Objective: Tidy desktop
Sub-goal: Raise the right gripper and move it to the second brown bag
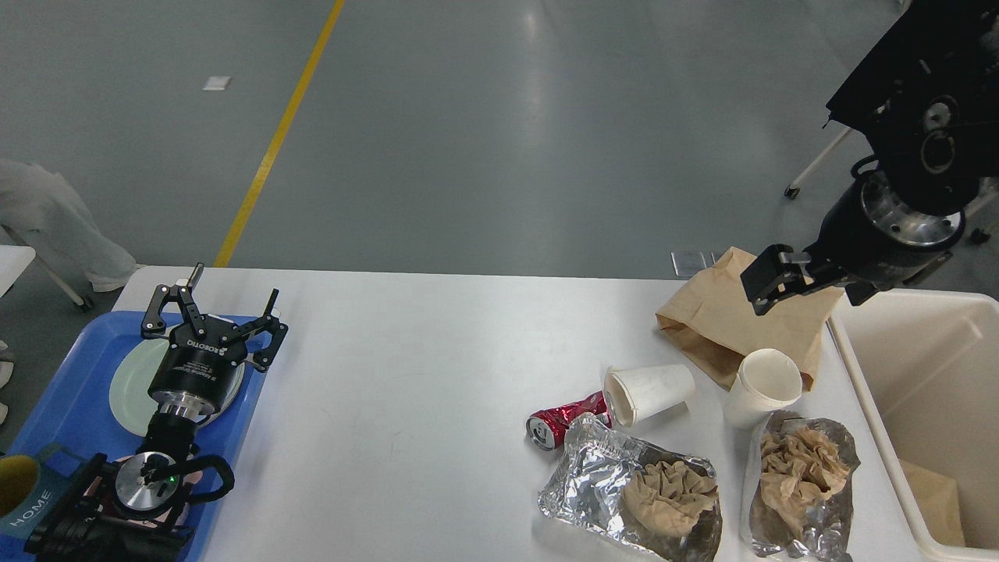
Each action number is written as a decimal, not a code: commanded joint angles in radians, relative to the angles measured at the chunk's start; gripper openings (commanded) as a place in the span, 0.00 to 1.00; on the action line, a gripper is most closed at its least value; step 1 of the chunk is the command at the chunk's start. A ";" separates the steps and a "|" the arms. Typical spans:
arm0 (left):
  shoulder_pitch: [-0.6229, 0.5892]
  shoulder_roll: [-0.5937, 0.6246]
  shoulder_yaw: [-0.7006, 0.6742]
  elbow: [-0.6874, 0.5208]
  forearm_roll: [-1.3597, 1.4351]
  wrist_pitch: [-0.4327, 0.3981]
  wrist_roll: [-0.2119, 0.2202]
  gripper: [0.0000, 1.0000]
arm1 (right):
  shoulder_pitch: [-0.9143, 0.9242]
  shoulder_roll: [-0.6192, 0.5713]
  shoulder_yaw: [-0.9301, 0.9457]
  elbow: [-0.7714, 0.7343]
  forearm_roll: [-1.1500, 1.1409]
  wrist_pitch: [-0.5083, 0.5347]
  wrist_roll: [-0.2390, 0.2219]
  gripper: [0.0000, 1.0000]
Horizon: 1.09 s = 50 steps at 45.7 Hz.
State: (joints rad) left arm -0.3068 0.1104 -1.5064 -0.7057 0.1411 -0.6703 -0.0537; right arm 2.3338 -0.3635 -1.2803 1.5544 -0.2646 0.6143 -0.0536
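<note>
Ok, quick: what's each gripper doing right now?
Left gripper: open, holding nothing, above the blue plastic tray.
Right gripper: open, holding nothing, over the brown paper bag.

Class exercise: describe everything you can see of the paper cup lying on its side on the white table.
The paper cup lying on its side is plain white and looks like thin paper with a rolled rim. Its open mouth faces left, toward the crushed red can, and looks empty inside. It rests on the desktop, in front of the brown paper bag and left of the upright white cup. Its rim looks to touch the can and the crumpled foil wrapper. No gripper touches it.
</note>
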 commanded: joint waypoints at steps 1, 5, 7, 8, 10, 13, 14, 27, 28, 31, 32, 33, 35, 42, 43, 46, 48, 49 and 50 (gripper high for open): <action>0.000 0.000 0.000 0.000 0.000 0.000 0.000 0.97 | -0.131 -0.055 -0.048 -0.132 0.137 -0.068 0.000 1.00; 0.000 0.000 0.000 0.000 0.000 0.000 0.000 0.97 | -0.255 -0.063 -0.070 -0.259 0.202 -0.110 0.000 1.00; 0.000 0.000 0.000 0.000 0.000 0.000 0.000 0.97 | -0.335 -0.084 -0.057 -0.334 0.215 -0.119 0.000 1.00; 0.000 0.000 0.000 0.000 0.000 0.000 0.000 0.97 | -0.375 -0.098 -0.050 -0.371 0.219 -0.129 0.000 1.00; 0.000 0.000 0.000 0.000 0.000 0.000 0.000 0.97 | -0.457 -0.127 -0.016 -0.445 0.223 -0.131 0.000 1.00; 0.000 0.000 0.000 0.000 0.000 0.000 0.000 0.97 | -0.582 -0.147 0.070 -0.557 0.226 -0.131 0.000 1.00; 0.000 0.000 0.000 0.000 0.000 0.000 0.000 0.97 | -0.625 -0.150 0.103 -0.592 0.226 -0.131 0.000 1.00; 0.000 0.000 0.000 0.000 0.000 0.000 0.000 0.97 | -1.093 -0.109 0.418 -1.049 0.205 -0.166 0.009 1.00; 0.000 0.000 0.000 0.000 0.000 0.000 0.000 0.97 | -1.116 -0.094 0.429 -1.074 0.205 -0.174 0.011 1.00; 0.000 0.000 0.000 0.000 0.000 0.000 0.000 0.97 | -1.172 -0.048 0.452 -1.146 0.205 -0.211 0.011 1.00; 0.000 0.000 0.000 0.000 0.000 0.000 0.000 0.97 | -1.191 -0.032 0.450 -1.166 0.205 -0.226 0.011 1.00; 0.000 0.000 0.000 0.000 0.000 0.000 0.000 0.97 | -1.211 -0.013 0.449 -1.188 0.203 -0.243 0.011 1.00; 0.000 0.000 0.000 0.000 0.000 0.000 0.000 0.97 | -1.257 0.029 0.447 -1.230 0.202 -0.280 0.011 1.00; 0.000 0.000 0.000 0.000 0.000 0.000 0.000 0.97 | -1.344 0.095 0.453 -1.315 0.202 -0.326 0.014 1.00; 0.000 0.000 0.000 0.000 0.000 0.000 0.000 0.97 | -1.347 0.100 0.452 -1.317 0.202 -0.329 0.014 1.00; 0.000 0.000 0.000 0.000 0.000 0.000 0.000 0.97 | -1.360 0.113 0.447 -1.323 0.199 -0.369 0.014 1.00; 0.000 0.000 0.000 0.000 0.000 0.000 0.000 0.97 | -1.380 0.123 0.444 -1.324 0.197 -0.410 0.014 1.00; 0.000 0.000 0.000 0.000 0.000 0.000 0.000 0.97 | -1.386 0.126 0.444 -1.324 0.197 -0.429 0.014 1.00; 0.000 0.000 0.000 0.000 0.000 0.000 0.000 0.97 | -1.390 0.129 0.443 -1.324 0.196 -0.439 0.014 1.00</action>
State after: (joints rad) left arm -0.3068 0.1105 -1.5063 -0.7057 0.1411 -0.6703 -0.0537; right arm 0.9754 -0.2542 -0.8311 0.2345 -0.0649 0.2489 -0.0399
